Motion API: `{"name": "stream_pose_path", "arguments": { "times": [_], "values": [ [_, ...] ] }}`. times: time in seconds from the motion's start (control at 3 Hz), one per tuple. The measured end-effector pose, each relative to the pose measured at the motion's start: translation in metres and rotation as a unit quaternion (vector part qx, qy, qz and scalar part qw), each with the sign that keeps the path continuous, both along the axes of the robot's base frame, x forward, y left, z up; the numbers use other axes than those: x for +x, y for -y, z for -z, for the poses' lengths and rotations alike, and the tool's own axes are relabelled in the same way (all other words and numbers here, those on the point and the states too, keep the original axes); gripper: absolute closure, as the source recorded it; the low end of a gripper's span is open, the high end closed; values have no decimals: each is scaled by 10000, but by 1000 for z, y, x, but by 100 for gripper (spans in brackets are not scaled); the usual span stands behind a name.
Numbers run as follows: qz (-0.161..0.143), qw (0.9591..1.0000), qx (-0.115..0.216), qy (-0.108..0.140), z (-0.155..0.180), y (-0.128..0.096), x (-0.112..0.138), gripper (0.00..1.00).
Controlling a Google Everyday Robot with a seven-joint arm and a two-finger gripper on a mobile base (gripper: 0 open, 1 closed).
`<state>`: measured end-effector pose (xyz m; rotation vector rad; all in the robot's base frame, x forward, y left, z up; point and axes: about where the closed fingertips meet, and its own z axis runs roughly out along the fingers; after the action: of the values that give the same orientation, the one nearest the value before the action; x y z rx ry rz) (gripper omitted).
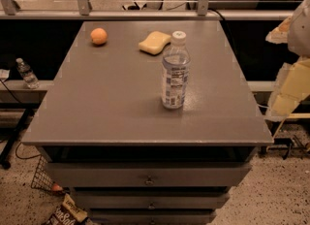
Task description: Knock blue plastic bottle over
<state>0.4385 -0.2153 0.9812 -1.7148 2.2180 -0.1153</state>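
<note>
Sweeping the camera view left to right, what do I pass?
Small clear bottle off the table, orange, yellow sponge, blue plastic bottle, then the pincer beyond the table's right edge.

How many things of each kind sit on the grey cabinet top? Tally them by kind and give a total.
Clear bluish plastic bottle with white cap: 1
Round orange fruit: 1
Yellow rectangular sponge: 1
Total: 3
The robot's tool hangs right of the grey cabinet top, uncounted.
</note>
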Motion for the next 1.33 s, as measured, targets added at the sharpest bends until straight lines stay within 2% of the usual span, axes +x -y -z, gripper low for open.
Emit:
{"name": "stream_pose_path", "arguments": {
  "times": [0.33,0.67,1.0,1.33],
  "values": [
    [0,10000,0,1,0,0,0,0],
    [-229,9989,378,132,5,-8,14,0],
    [-681,9908,1122,330,17,-22,43,0],
    [-1029,9766,1832,459,27,-35,67,0]
  ]
}}
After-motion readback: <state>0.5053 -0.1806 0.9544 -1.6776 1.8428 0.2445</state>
